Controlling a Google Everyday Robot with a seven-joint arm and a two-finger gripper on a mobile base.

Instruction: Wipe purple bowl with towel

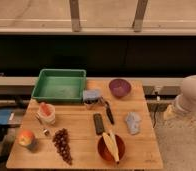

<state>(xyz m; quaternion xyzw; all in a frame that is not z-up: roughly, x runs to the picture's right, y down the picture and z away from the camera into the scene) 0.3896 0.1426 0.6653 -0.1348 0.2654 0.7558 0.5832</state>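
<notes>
The purple bowl (120,87) stands empty near the table's far right corner. In front of it, by the right edge, the towel (133,122) lies as a small crumpled blue-grey cloth, apart from the bowl. My white arm (191,97) shows only at the right edge of the view, beyond the table and well clear of both. The gripper itself is in view. Nothing from the table is lifted.
A green tray (59,85) sits at the back left, with a pale blue boxy cup (91,96) beside it. Two dark bars (98,123) lie mid-table. An orange bowl with corn (111,145), grapes (62,142), an apple (26,138) and a white cup (47,113) fill the front and left.
</notes>
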